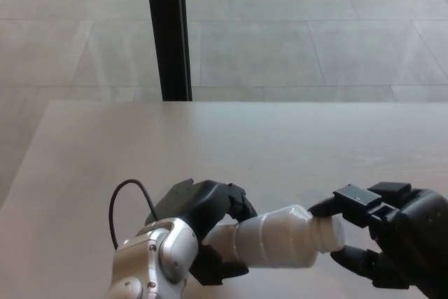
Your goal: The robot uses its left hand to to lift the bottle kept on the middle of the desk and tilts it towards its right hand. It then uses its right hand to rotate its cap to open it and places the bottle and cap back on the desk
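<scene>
- The left hand is clenched round the one bottle, held tilted above the counter
- The right hand pinches its single cap
- Risk: a weak pinch may slip on the cap, or the twisting could turn the bottle in its grip

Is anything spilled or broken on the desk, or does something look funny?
Nothing is spilled or broken. The only odd-looking thing is the bottle: it lies sideways in the air, held by the left robot hand, with its cap pointing at the right robot hand, whose fingers are around the cap. That fits opening it. The desk looks fine.
</scene>
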